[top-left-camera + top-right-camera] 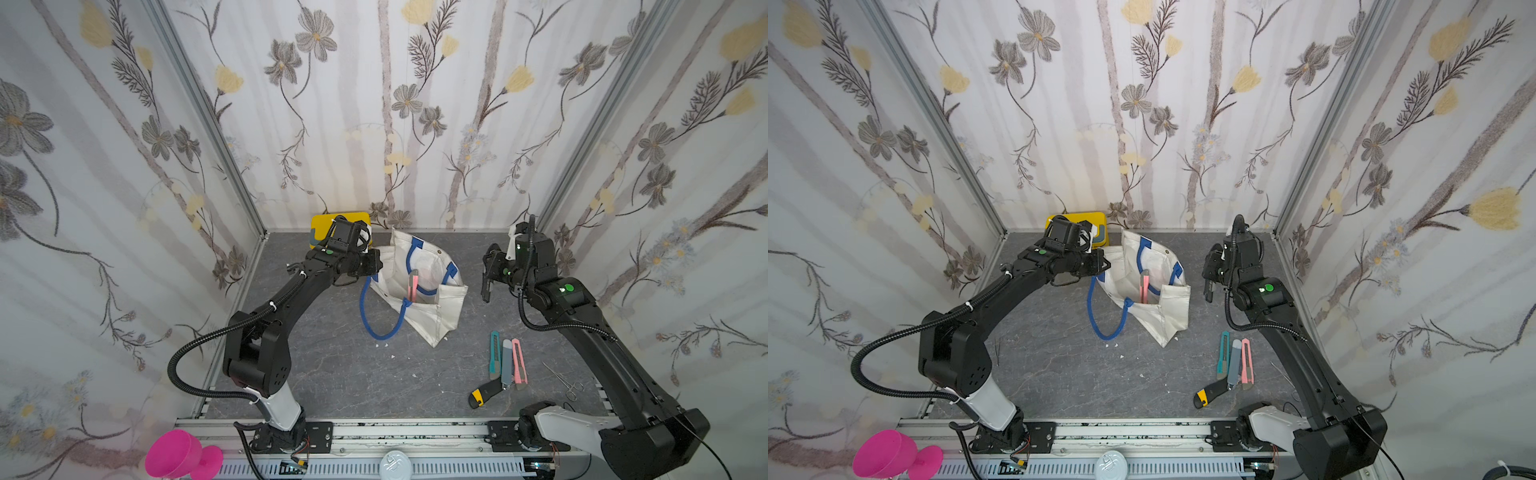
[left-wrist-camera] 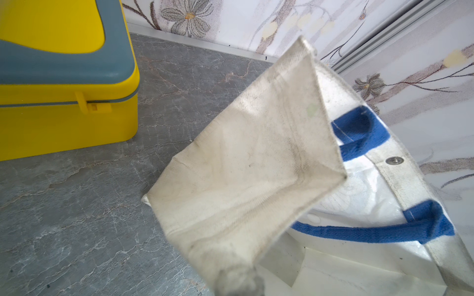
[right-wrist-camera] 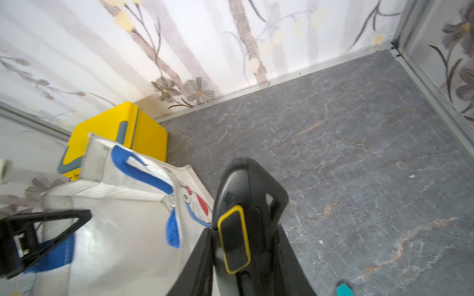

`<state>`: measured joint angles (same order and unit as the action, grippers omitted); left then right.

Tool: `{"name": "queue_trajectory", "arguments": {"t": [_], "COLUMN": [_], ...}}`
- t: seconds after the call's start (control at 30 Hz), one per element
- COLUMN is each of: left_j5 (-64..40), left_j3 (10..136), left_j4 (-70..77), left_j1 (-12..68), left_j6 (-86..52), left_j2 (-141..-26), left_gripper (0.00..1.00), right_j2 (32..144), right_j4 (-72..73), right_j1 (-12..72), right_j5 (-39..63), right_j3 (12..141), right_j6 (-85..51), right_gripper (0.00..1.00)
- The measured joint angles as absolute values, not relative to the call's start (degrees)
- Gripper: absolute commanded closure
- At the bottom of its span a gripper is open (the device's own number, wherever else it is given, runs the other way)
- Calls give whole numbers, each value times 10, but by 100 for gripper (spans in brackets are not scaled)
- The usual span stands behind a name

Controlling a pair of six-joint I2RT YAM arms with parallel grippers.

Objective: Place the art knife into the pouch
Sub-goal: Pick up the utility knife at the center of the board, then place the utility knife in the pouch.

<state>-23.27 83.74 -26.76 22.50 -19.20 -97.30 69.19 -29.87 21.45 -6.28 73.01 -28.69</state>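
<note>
Art knife (image 3: 234, 238), black with a yellow-edged slider: you have it clamped between the fingers of the right gripper (image 1: 486, 286). It is in the air over the far right part of the desk (image 1: 332, 374), to the right of the pouch (image 1: 432, 316) and apart from it. Its long axis runs across the fingers. The rounded end sticks up above the fingers and the narrow end points down toward the desk.

Your desk is a grey stone-look sheet with pale and rusty veins. Floral wallpaper (image 1: 374, 124) in grey and yellow closes it in on the left, far and right sides, with metal rails along the front edge.

The pouch sits in the far half, near the middle. Its mouth is open and one blue rope handle trails toward the front edge. Your left gripper (image 1: 374, 268) is closed on the pouch's left rim and holds the canvas up. A pink knife (image 1: 412, 286) stands inside the opening.

A yellow box (image 1: 322, 222) sits at the far edge, behind the left gripper. Toward the front right corner you have a row of three knives (image 1: 506, 361) in teal, grey and pink. A second black-and-yellow knife (image 1: 482, 395) lies just in front of them, and thin metal forceps (image 1: 561, 380) lie to their right.
</note>
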Motion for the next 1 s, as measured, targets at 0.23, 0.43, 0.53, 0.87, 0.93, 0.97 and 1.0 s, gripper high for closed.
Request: {"name": "queue_trajectory", "arguments": {"t": [0.23, 0.43, 0.53, 0.87, 0.93, 0.97, 1.0], "left_j5": [-232, -232, -233, -234, -234, -234, -234], "left_j3": [837, 837, 836, 834, 834, 834, 834], "left_j4": [-268, -268, -267, -264, -264, -264, -264], "left_j1": [225, 225, 225, 226, 226, 226, 226], "left_j6": [-192, -193, -193, -194, -194, -194, -193], "left_j2": [-973, -973, -973, -971, -970, -970, -969], "left_gripper": [100, 100, 100, 100, 100, 100, 100], "right_j2": [734, 763, 786, 884, 901, 905, 909], "right_j4": [-298, -293, -278, -242, -233, -229, -224], "right_j1": [280, 309, 317, 354, 361, 365, 369], "right_j5": [-61, -62, -58, -44, -47, -47, -44], "right_j3": [790, 855, 874, 883, 877, 872, 864], "right_j6": [-289, -288, -288, -279, -279, -279, -279], "right_gripper": [95, 94, 94, 94, 93, 91, 88]}}
